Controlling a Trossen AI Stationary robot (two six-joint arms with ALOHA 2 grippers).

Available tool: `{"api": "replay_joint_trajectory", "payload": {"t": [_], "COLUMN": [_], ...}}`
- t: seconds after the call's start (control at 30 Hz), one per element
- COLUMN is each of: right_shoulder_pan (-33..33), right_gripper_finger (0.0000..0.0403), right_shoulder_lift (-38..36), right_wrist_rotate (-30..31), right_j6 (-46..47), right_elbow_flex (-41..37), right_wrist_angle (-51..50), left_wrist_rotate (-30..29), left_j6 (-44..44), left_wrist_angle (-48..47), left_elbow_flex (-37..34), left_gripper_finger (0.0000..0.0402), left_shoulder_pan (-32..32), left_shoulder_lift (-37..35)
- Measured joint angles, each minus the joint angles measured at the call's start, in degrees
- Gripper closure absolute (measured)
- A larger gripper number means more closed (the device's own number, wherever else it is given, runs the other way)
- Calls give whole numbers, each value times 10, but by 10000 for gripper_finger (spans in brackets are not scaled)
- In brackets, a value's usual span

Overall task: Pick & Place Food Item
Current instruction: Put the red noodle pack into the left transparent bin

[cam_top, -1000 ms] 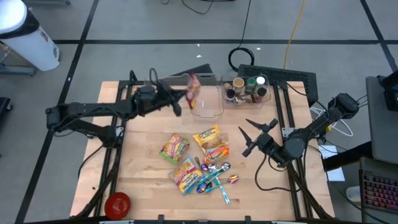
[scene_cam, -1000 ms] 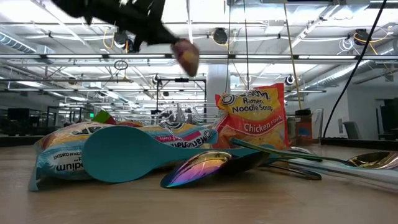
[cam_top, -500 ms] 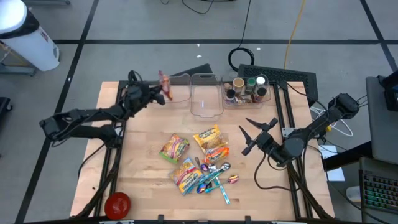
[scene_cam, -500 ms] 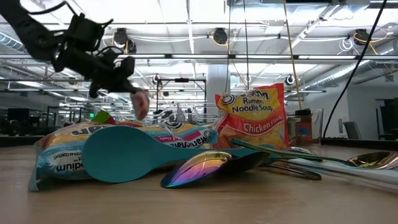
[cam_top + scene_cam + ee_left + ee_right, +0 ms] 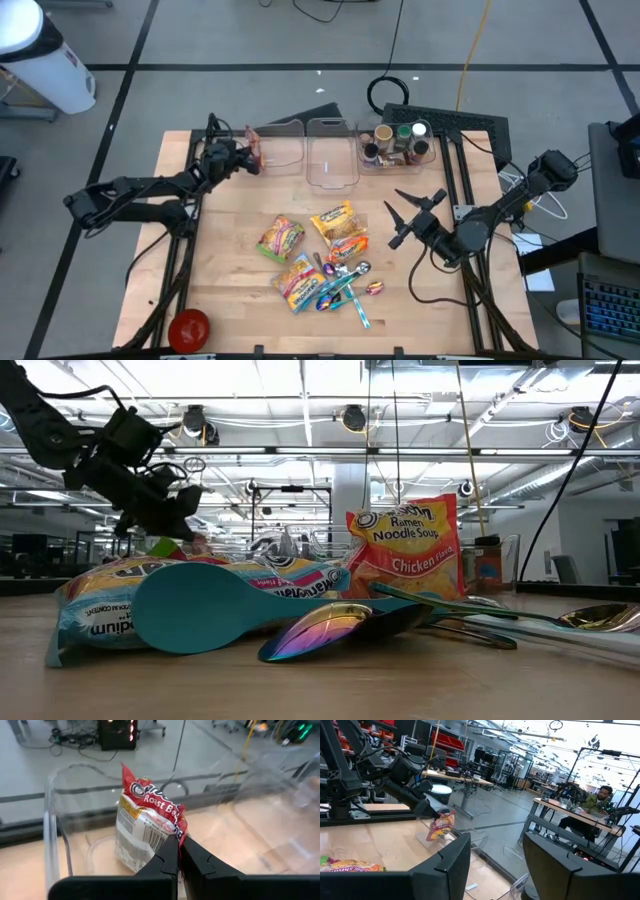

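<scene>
A red and white snack packet (image 5: 145, 830) sits down inside a clear bin (image 5: 52, 820) at the table's far left, with my left gripper (image 5: 177, 857) shut on it. In the high view the packet (image 5: 255, 150) is at that bin's (image 5: 285, 143) left end, beside my left gripper (image 5: 246, 160). In the low view my left gripper (image 5: 170, 510) hangs low behind the noodle packs. My right gripper (image 5: 400, 215) waits open above the table's right side, with nothing between its fingers (image 5: 440, 865). My left gripper pinches the packet's crimped side edge (image 5: 181, 827) between its two fingers. The fingers slant slightly downward from the table's left. The packet stands nearly upright in front of them inside the bin. Whether its lower end (image 5: 127, 865) rests on the bin floor, I cannot tell.
A second clear bin (image 5: 332, 160) stands right of the first, and a bin of jars (image 5: 395, 142) stands farther right. Ramen packs (image 5: 335, 225), (image 5: 280, 238), (image 5: 297, 278) and several utensils (image 5: 345, 285) lie mid-table. A red round object (image 5: 188, 328) sits at the near left corner.
My left gripper has carried the packet from above the middle clear bin toward the table's left and down into the left bin, tipping further downward. It has stayed shut on the packet.
</scene>
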Motion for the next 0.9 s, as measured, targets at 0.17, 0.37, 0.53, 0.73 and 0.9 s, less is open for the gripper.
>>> {"api": "replay_joint_trajectory", "payload": {"t": [0.17,0.37,0.53,0.73,0.9], "right_shoulder_pan": [0,0,0,0,0], "right_gripper_finger": [231,230,230,231,231], "right_shoulder_lift": [0,0,0,0,0], "right_wrist_rotate": [0,0,0,0,0], "right_j6": [0,0,0,-8,-13], "right_elbow_flex": [0,0,0,0,0], "right_wrist_angle": [0,0,0,0,0], "left_wrist_rotate": [-6,-6,-6,23,41], "left_j6": [3,3,14,16,12], "left_wrist_angle": [-15,-16,-16,-10,-8], "left_elbow_flex": [0,0,0,6,7], "left_gripper_finger": [397,367,309,248,222], "left_shoulder_pan": [4,4,4,4,1], "left_shoulder_lift": [0,0,0,-16,-69]}}
